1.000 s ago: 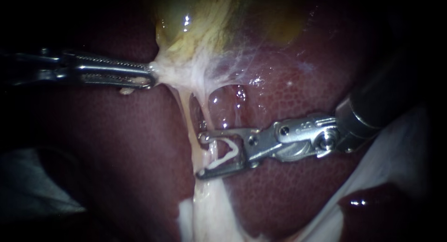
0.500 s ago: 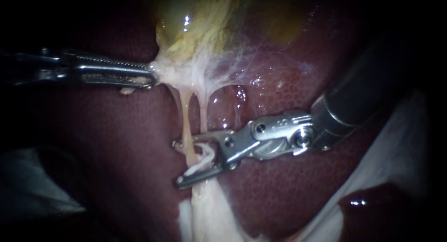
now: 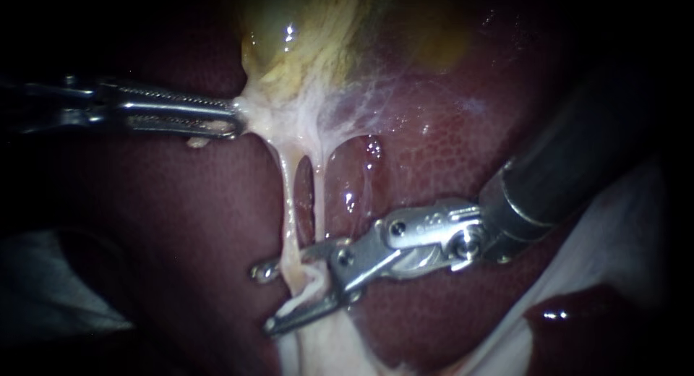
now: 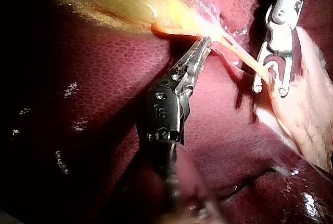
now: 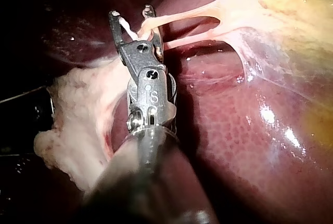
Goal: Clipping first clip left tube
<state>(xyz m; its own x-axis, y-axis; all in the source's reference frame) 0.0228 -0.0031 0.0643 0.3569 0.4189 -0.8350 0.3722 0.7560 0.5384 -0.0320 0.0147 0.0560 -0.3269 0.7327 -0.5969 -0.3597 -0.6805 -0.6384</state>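
Two pale tubes run down from the yellowish gallbladder (image 3: 303, 36): the left tube (image 3: 288, 195) and the right tube (image 3: 319, 195). My left instrument (image 3: 233, 119) comes in level from the left, its jaws shut on the whitish tissue at the gallbladder's lower end (image 4: 204, 42). My right instrument (image 3: 264, 298) reaches in from the right with its jaws open. The left tube lies between them, low down, and a white clip (image 3: 309, 288) sits inside the jaws. The right wrist view shows the same tube crossing the open jaws of my right instrument (image 5: 131, 13).
Dark red liver (image 3: 448, 152) lies behind and on both sides of the tubes. Pale fatty tissue (image 3: 325, 347) spreads below the right instrument's jaws, bulky in the right wrist view (image 5: 78, 125). White material (image 3: 614, 231) lies at the lower right.
My right instrument has moved left and slightly down past the right tube, so its open jaws now straddle the left tube. The left instrument has held still.
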